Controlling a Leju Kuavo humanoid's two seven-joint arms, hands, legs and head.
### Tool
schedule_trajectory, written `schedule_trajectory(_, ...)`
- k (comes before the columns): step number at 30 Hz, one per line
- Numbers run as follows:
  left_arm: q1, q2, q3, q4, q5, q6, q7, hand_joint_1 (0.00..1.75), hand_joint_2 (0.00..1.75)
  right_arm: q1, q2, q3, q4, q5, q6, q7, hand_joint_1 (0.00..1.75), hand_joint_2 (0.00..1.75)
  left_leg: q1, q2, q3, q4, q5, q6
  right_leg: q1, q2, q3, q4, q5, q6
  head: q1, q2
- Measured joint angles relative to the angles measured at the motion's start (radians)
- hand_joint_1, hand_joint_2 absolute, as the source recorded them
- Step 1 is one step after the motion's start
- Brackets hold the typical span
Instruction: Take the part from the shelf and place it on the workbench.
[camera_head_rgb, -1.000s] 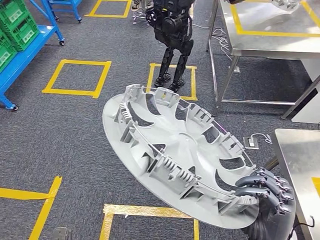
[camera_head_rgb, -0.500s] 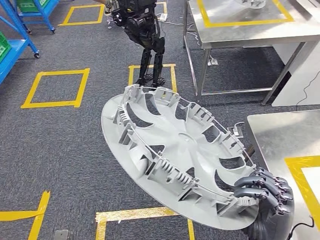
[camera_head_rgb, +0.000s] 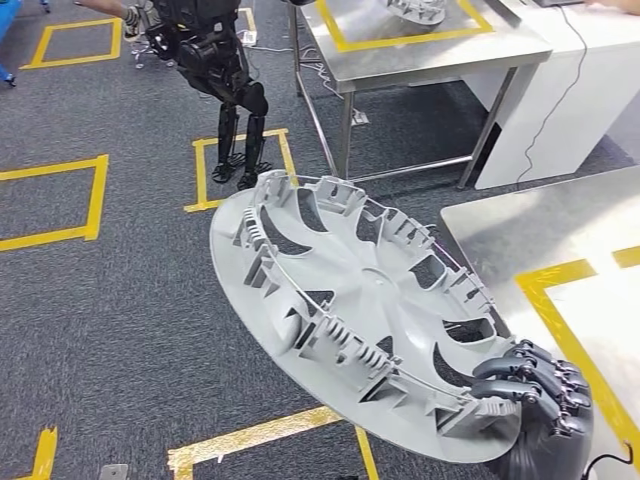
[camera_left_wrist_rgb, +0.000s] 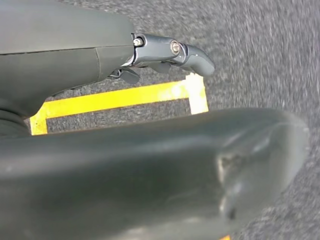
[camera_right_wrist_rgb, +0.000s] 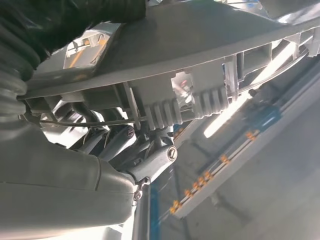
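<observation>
Hubcap (camera_head_rgb: 355, 310) hangs tilted beside the workbench (camera_head_rgb: 528, 225), gripped at its rim by the right hand (camera_head_rgb: 540, 400). Such an edge hold may slip. Left hand's (camera_left_wrist_rgb: 166, 50) state: empty.

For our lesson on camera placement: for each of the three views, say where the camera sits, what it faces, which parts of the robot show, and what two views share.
Head view: high on the body, looking forward and down at the hubcap, carpet, workbench; right hand shows.
Left wrist view: behind the left hand, facing carpet and yellow tape; thumb and fingers show.
Right wrist view: behind the right hand, looking up under the hubcap.
Shared: head and right wrist views both show the right hand gripping the hubcap's rim.
</observation>
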Motion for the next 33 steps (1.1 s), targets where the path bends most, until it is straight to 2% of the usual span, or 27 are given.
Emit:
schedule_trajectory(1, 0.000, -0.002, 0.000, 0.000, 0.000, 0.001, 0.000, 0.00, 0.00, 0.007, 0.000, -0.009, -0.003, 0.000, 0.000, 0.000, 1.75, 1.75, 0.001, 0.012, 0.000, 0.002, -0.002, -0.002, -0.002, -0.005, 0.018, -0.029, 0.022, 0.004, 0.000, 0.000)
schedule_trajectory(3, -0.001, -0.006, 0.000, 0.000, 0.001, 0.004, -0.002, 0.00, 0.00, 0.024, -0.001, -0.031, -0.014, -0.002, 0.000, -0.002, 1.75, 1.75, 0.002, 0.034, 0.001, 0.008, -0.009, -0.011, -0.003, -0.042, 0.095, -0.161, 0.077, 0.009, 0.001, 0.000)
schedule_trajectory(4, -0.001, -0.008, 0.000, 0.000, 0.002, 0.006, -0.004, 0.00, 0.00, 0.034, -0.002, -0.043, -0.022, -0.003, 0.000, -0.003, 1.75, 1.75, 0.000, 0.042, 0.001, 0.013, -0.013, -0.017, -0.002, -0.058, 0.128, -0.219, 0.094, 0.006, 0.000, 0.000)
schedule_trajectory(5, 0.000, -0.009, 0.000, 0.000, 0.003, 0.008, -0.006, 0.00, 0.00, 0.046, -0.004, -0.057, -0.031, -0.006, 0.000, -0.005, 1.75, 1.75, -0.003, 0.049, 0.001, 0.018, -0.016, -0.022, 0.000, -0.069, 0.148, -0.254, 0.100, -0.001, 0.000, 0.000)
schedule_trajectory(6, 0.000, -0.011, 0.000, 0.000, 0.005, 0.010, -0.009, 0.00, 0.00, 0.059, -0.006, -0.072, -0.039, -0.008, 0.000, -0.006, 1.75, 1.75, -0.005, 0.056, 0.001, 0.021, -0.018, -0.026, 0.002, -0.070, 0.153, -0.263, 0.097, -0.009, -0.001, 0.000)
schedule_trajectory(8, -0.001, -0.016, 0.000, 0.000, 0.007, 0.012, -0.016, 0.00, 0.00, 0.098, -0.014, -0.108, -0.055, -0.010, 0.000, -0.007, 1.75, 1.75, -0.005, 0.066, 0.002, 0.024, -0.023, -0.032, 0.002, -0.051, 0.152, -0.263, 0.100, -0.024, -0.002, 0.000)
schedule_trajectory(10, 0.000, -0.019, 0.000, 0.000, 0.005, 0.015, -0.019, 0.00, 0.00, 0.144, -0.021, -0.149, -0.074, -0.008, -0.001, -0.011, 1.75, 1.75, 0.000, 0.035, -0.007, 0.055, -0.051, -0.041, -0.001, -0.035, 0.152, -0.265, 0.102, -0.035, -0.003, 0.000)
schedule_trajectory(12, 0.005, -0.022, 0.000, 0.000, 0.001, 0.018, -0.019, 0.00, 0.00, 0.178, -0.025, -0.183, -0.090, -0.002, 0.000, -0.014, 1.75, 1.75, 0.005, -0.011, -0.052, 0.166, -0.117, -0.047, -0.001, -0.015, 0.151, -0.265, 0.104, -0.044, -0.005, 0.000)
schedule_trajectory(13, 0.008, -0.024, 0.000, 0.000, 0.000, 0.019, -0.019, 0.00, 0.00, 0.190, -0.026, -0.195, -0.095, 0.001, 0.000, -0.015, 1.75, 1.75, 0.006, -0.021, -0.083, 0.238, -0.151, -0.047, 0.001, -0.003, 0.150, -0.265, 0.105, -0.047, -0.005, 0.000)
schedule_trajectory(14, 0.010, -0.026, 0.000, 0.000, -0.001, 0.019, -0.019, 0.00, 0.00, 0.202, -0.026, -0.205, -0.101, 0.003, 0.000, -0.015, 1.75, 1.75, 0.006, -0.025, -0.110, 0.298, -0.172, -0.046, 0.003, 0.010, 0.149, -0.265, 0.105, -0.049, -0.006, 0.000)
schedule_trajectory(15, 0.012, -0.027, 0.000, 0.000, -0.001, 0.020, -0.019, 0.00, 0.00, 0.214, -0.026, -0.214, -0.106, 0.004, 0.000, -0.016, 1.75, 1.75, 0.006, -0.026, -0.123, 0.326, -0.173, -0.043, 0.004, 0.023, 0.150, -0.265, 0.105, -0.050, -0.006, 0.000)
schedule_trajectory(16, 0.012, -0.028, 0.000, 0.000, 0.001, 0.020, -0.021, 0.00, 0.00, 0.226, -0.026, -0.224, -0.112, 0.006, 0.000, -0.016, 1.75, 1.75, 0.005, -0.029, -0.120, 0.315, -0.153, -0.039, 0.006, 0.036, 0.151, -0.265, 0.106, -0.050, -0.006, 0.000)
schedule_trajectory(17, 0.011, -0.028, 0.000, 0.000, 0.004, 0.020, -0.022, 0.00, 0.00, 0.238, -0.026, -0.234, -0.118, 0.007, 0.000, -0.016, 1.75, 1.75, 0.005, -0.035, -0.099, 0.267, -0.117, -0.033, 0.007, 0.050, 0.153, -0.265, 0.106, -0.050, -0.005, 0.000)
schedule_trajectory(18, 0.011, -0.029, 0.000, 0.000, 0.006, 0.019, -0.024, 0.00, 0.00, 0.248, -0.026, -0.244, -0.124, 0.009, 0.000, -0.016, 1.75, 1.75, 0.004, -0.051, -0.068, 0.196, -0.075, -0.027, 0.007, 0.062, 0.154, -0.265, 0.106, -0.050, -0.005, 0.000)
schedule_trajectory(19, 0.011, -0.029, 0.000, 0.000, 0.007, 0.019, -0.025, 0.00, 0.00, 0.257, -0.026, -0.254, -0.128, 0.010, 0.000, -0.016, 1.75, 1.75, 0.004, -0.078, -0.038, 0.127, -0.045, -0.022, 0.007, 0.074, 0.154, -0.264, 0.107, -0.048, -0.005, 0.000)
schedule_trajectory(20, 0.010, -0.029, 0.000, 0.000, 0.008, 0.018, -0.026, 0.00, 0.00, 0.262, -0.026, -0.263, -0.132, 0.012, 0.000, -0.015, 1.75, 1.75, 0.004, -0.100, -0.015, 0.073, -0.028, -0.018, 0.006, 0.086, 0.151, -0.263, 0.108, -0.045, -0.005, 0.000)
schedule_trajectory(21, 0.010, -0.029, 0.000, 0.000, 0.008, 0.018, -0.026, 0.00, 0.00, 0.266, -0.026, -0.271, -0.135, 0.014, 0.000, -0.013, 1.75, 1.75, 0.003, -0.117, -0.003, 0.044, -0.024, -0.016, 0.004, 0.098, 0.146, -0.263, 0.111, -0.040, -0.006, 0.000)
schedule_trajectory(22, 0.010, -0.029, 0.000, 0.000, 0.008, 0.018, -0.026, 0.00, 0.00, 0.269, -0.027, -0.278, -0.137, 0.015, 0.000, -0.011, 1.75, 1.75, 0.002, -0.121, 0.000, 0.034, -0.027, -0.015, 0.001, 0.109, 0.140, -0.263, 0.115, -0.033, -0.006, 0.000)
schedule_trajectory(23, 0.009, -0.030, 0.000, 0.000, 0.008, 0.017, -0.025, 0.00, 0.00, 0.272, -0.027, -0.284, -0.140, 0.016, 0.000, -0.007, 1.75, 1.75, 0.001, -0.111, 0.002, 0.027, -0.026, -0.013, -0.001, 0.121, 0.134, -0.265, 0.119, -0.026, -0.007, 0.000)
schedule_trajectory(24, 0.008, -0.031, 0.000, 0.000, 0.009, 0.017, -0.024, 0.00, 0.00, 0.277, -0.028, -0.291, -0.142, 0.017, -0.001, -0.001, 1.75, 1.75, 0.001, -0.098, 0.005, 0.020, -0.022, -0.011, -0.002, 0.121, 0.127, -0.262, 0.118, -0.021, -0.007, 0.000)
schedule_trajectory(26, 0.006, -0.033, 0.001, 0.000, 0.016, 0.014, -0.022, 0.00, 0.00, 0.283, -0.030, -0.303, -0.144, 0.018, -0.001, 0.013, 1.75, 1.75, 0.003, -0.071, 0.011, 0.002, -0.013, -0.003, 0.002, 0.079, 0.099, -0.215, 0.085, -0.015, -0.002, 0.000)
schedule_trajectory(28, 0.008, -0.033, 0.002, 0.000, 0.024, 0.010, -0.020, 0.00, 0.00, 0.285, -0.033, -0.313, -0.143, 0.016, -0.001, 0.026, 1.75, 1.75, 0.002, -0.043, 0.012, -0.004, -0.009, 0.002, 0.004, 0.023, 0.044, -0.096, 0.020, -0.010, 0.002, 0.000)
schedule_trajectory(29, 0.009, -0.034, 0.003, 0.000, 0.026, 0.009, -0.019, 0.00, 0.00, 0.286, -0.034, -0.318, -0.142, 0.014, -0.001, 0.031, 1.75, 1.75, 0.002, -0.028, 0.011, -0.003, -0.009, 0.003, 0.002, 0.011, 0.016, -0.034, -0.005, -0.006, 0.002, 0.000)
schedule_trajectory(30, 0.010, -0.035, 0.004, 0.000, 0.028, 0.008, -0.019, 0.00, 0.00, 0.288, -0.034, -0.322, -0.140, 0.014, -0.001, 0.034, 1.75, 1.75, 0.002, -0.013, 0.011, -0.003, -0.009, 0.003, -0.001, 0.004, 0.001, 0.003, -0.014, -0.002, 0.002, 0.000)
schedule_trajectory(31, 0.010, -0.035, 0.004, 0.000, 0.029, 0.007, -0.019, 0.00, 0.00, 0.290, -0.034, -0.326, -0.139, 0.013, -0.001, 0.036, 1.75, 1.75, 0.003, 0.001, 0.011, -0.003, -0.010, 0.002, -0.003, -0.001, 0.003, 0.004, -0.005, 0.002, 0.002, 0.000)
schedule_trajectory(32, 0.010, -0.036, 0.005, 0.000, 0.029, 0.007, -0.019, 0.00, 0.00, 0.291, -0.034, -0.330, -0.138, 0.012, -0.001, 0.038, 1.75, 1.75, 0.005, 0.013, 0.011, -0.001, -0.012, -0.001, -0.007, -0.007, 0.026, -0.034, 0.021, 0.006, 0.002, 0.000)
schedule_trajectory(33, 0.008, -0.037, 0.005, 0.000, 0.029, 0.007, -0.019, 0.00, 0.00, 0.292, -0.034, -0.332, -0.137, 0.012, -0.001, 0.038, 1.75, 1.75, 0.007, 0.025, 0.012, 0.001, -0.015, -0.005, -0.010, -0.022, 0.066, -0.104, 0.055, 0.011, 0.002, 0.000)
